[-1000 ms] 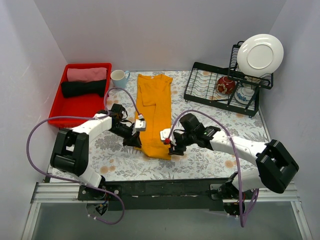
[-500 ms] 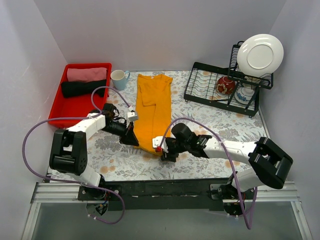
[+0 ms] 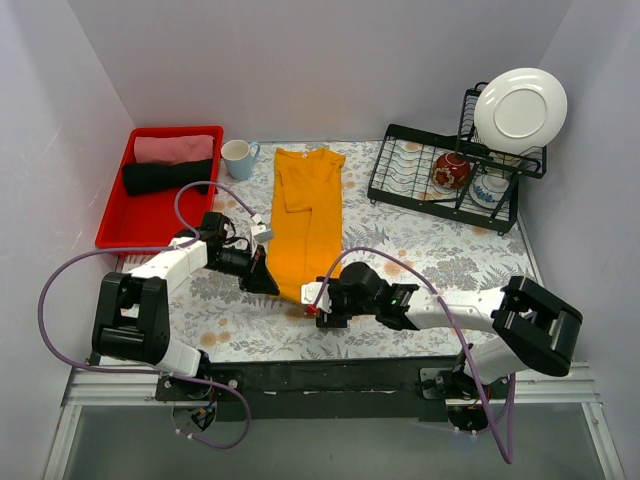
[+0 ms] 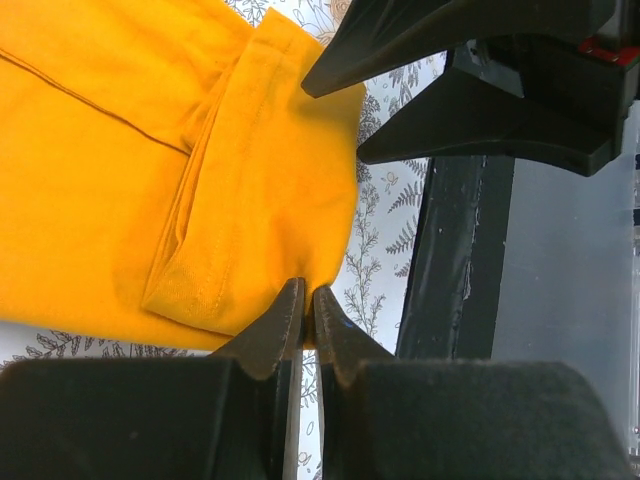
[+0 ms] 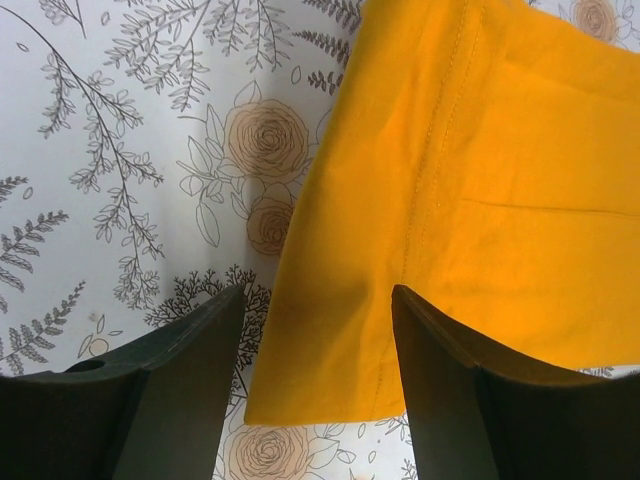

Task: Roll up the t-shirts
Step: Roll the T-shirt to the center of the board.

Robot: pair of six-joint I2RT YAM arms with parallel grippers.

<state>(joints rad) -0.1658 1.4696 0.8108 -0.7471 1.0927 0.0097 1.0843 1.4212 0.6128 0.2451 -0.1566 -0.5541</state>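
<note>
The orange-yellow t-shirt [image 3: 310,215] lies folded into a long strip on the flowered table, neck at the far end. My left gripper [image 3: 272,285] is at the strip's near left corner. In the left wrist view it [image 4: 305,300] is shut, pinching the hem edge of the t-shirt [image 4: 150,150]. My right gripper [image 3: 315,308] is at the near hem, open. In the right wrist view it [image 5: 318,300] straddles the corner of the t-shirt [image 5: 480,150] without closing on it. Its fingers [image 4: 480,40] also show in the left wrist view.
A red bin [image 3: 115,225] with a pink and a black rolled cloth stands at the back left, and a pale blue mug [image 3: 238,157] is beside it. A black dish rack [image 3: 400,185] with a white plate [image 3: 520,108] and bowls is at the back right.
My right gripper has moved left and nearer, to the t-shirt's near hem. My left gripper has risen a little at the hem's left corner. The near end of the strip sits slightly farther back.
</note>
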